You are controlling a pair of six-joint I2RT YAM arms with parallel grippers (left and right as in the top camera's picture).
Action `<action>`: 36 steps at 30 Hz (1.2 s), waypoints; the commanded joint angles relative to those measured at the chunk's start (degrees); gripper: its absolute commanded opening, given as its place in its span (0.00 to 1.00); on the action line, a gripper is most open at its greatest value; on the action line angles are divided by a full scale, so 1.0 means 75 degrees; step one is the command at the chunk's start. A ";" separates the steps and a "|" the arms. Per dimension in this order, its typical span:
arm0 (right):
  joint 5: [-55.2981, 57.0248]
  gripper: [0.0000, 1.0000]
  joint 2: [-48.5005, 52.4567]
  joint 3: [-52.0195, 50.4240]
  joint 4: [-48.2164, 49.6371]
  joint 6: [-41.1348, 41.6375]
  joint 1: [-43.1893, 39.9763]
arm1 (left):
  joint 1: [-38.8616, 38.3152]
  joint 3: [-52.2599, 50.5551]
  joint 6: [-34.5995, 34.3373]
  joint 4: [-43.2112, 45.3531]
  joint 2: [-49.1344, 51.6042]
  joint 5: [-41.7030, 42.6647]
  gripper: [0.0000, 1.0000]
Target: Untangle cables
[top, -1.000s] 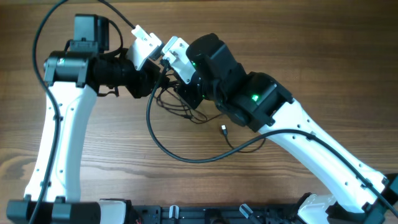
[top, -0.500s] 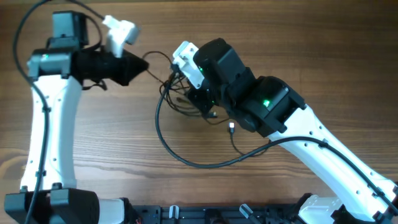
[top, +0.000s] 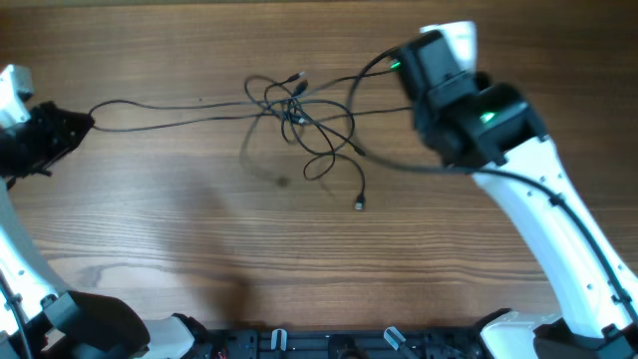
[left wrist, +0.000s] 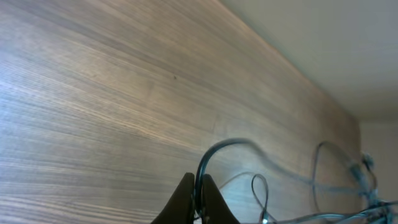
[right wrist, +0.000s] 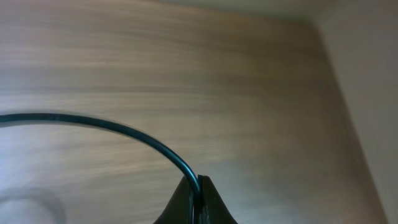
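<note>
The left pincer (left wrist: 198, 200) is clenched on a strand of the cables (top: 296, 112), whose tangle hangs above the desk (top: 199, 239). The right pincer (right wrist: 196, 200) is clamped on another strand. Half a second ago both pincers crowded the tangle. Now the left sits far left of it, the right near its right side, and the strands are drawn out.

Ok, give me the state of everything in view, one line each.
cables: knotted together mid-air, strands stretched out toward both grippers.
left gripper: shut on one of the cables.
right gripper: shut on one of the cables.
loose plug: hanging free above the table, not gripped.
</note>
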 commanded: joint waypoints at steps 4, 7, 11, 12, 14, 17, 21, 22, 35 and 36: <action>0.1058 0.04 -0.0271 0.0099 -0.0475 0.2267 -0.2387 | 0.0679 0.0006 -0.0291 0.0035 -0.0032 -0.0137 0.04; -0.0160 0.04 -0.0271 0.0099 -0.0315 0.2396 -0.3853 | 0.0769 0.0006 -0.0294 0.0038 -0.0038 -0.0134 0.04; -0.5059 0.04 -0.0268 0.0099 0.0612 0.0055 -0.4485 | 0.0694 0.0006 -0.0204 -0.0108 -0.0038 0.0857 0.04; -0.6645 0.04 -0.0268 0.0099 0.0895 -0.0662 -0.4389 | 0.0554 0.0006 -0.0070 -0.0172 -0.0038 0.0947 0.04; -0.9605 0.04 -0.0262 0.0096 0.1431 -0.2008 -0.3940 | 0.0050 0.0006 0.0277 -0.0326 -0.0038 0.0965 0.04; -1.3070 0.05 -0.0262 0.0096 0.2130 -0.3794 -0.2742 | -0.0880 0.0006 0.0755 -0.0460 -0.0038 0.0982 0.04; -1.4542 0.10 -0.0265 0.0099 0.3083 -0.5182 -0.1204 | -0.2060 0.0006 0.1510 -0.0997 -0.0038 0.0845 0.06; -1.3837 0.10 -0.0265 0.0099 0.3153 -0.5135 -0.1075 | -0.2349 0.0006 0.1716 -0.1157 -0.0038 0.0784 0.10; -0.7953 0.69 -0.0050 -0.0452 0.0577 -0.1953 -0.0979 | -0.3054 0.0006 0.2031 -0.1279 -0.0038 0.0498 0.29; -0.8661 0.71 0.0093 -0.0813 0.0600 -0.2474 -0.0816 | -0.3054 0.0006 0.2002 -0.1233 -0.0038 0.0239 0.34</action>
